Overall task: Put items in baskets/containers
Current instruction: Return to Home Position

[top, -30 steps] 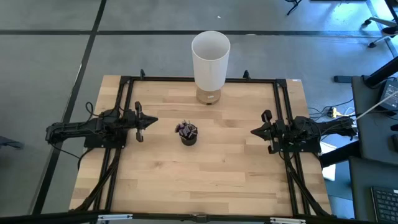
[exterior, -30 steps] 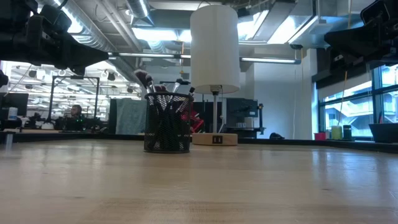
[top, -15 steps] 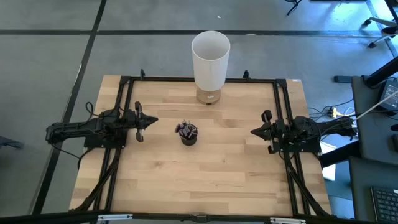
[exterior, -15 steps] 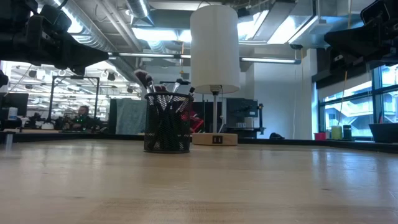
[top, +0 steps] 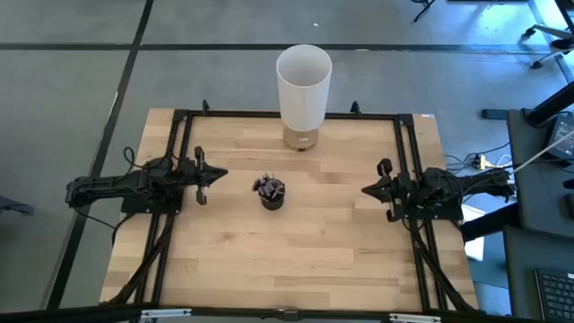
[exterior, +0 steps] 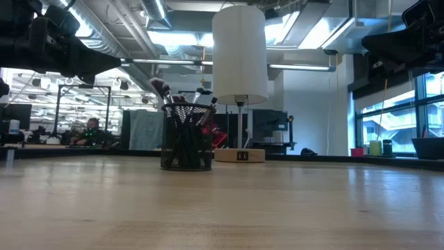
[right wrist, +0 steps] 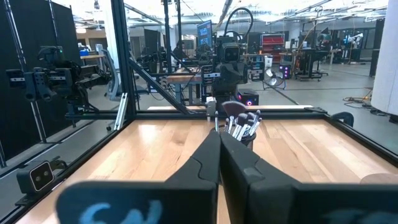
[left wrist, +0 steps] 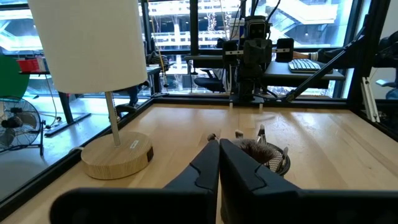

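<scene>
Wooden table (top: 296,260): pale planks, edged by a black frame.
Dark mesh cup (top: 273,199): upright near the table's middle, in front of the lamp, well apart from the 2 grippers.
Brushes (top: 267,186): bunched in the cup, bristle tips up, leaning out over the rim.
White lamp (top: 303,85): tall cylinder shade on a round wooden base, at the far edge.
Left gripper (top: 223,175): raised at the left side, pointing toward the cup, fingers pressed together, holding nothing.
Right gripper (top: 365,190): raised at the right side, facing inward, fingers pressed together, holding nothing.
</scene>
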Motion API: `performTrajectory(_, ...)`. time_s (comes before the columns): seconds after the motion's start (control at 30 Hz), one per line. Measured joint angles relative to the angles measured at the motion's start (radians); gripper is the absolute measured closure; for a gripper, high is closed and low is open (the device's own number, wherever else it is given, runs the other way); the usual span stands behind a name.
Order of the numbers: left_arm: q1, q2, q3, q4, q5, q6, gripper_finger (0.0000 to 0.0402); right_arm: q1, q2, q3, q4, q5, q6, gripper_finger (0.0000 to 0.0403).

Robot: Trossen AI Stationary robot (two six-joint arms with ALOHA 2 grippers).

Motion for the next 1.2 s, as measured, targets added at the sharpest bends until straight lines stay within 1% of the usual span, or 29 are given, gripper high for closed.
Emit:
performTrajectory(0.3,0.000,0.000,0.000,0.000,0.000,0.000,0.0389,0.000,0.000,0.000,0.000,0.000,0.001,0.0391)
performTrajectory(1.2,0.000,0.000,0.000,0.000,0.000,0.000,0.0394,0.000,0.000,0.000,0.000,0.000,0.000,0.0391)
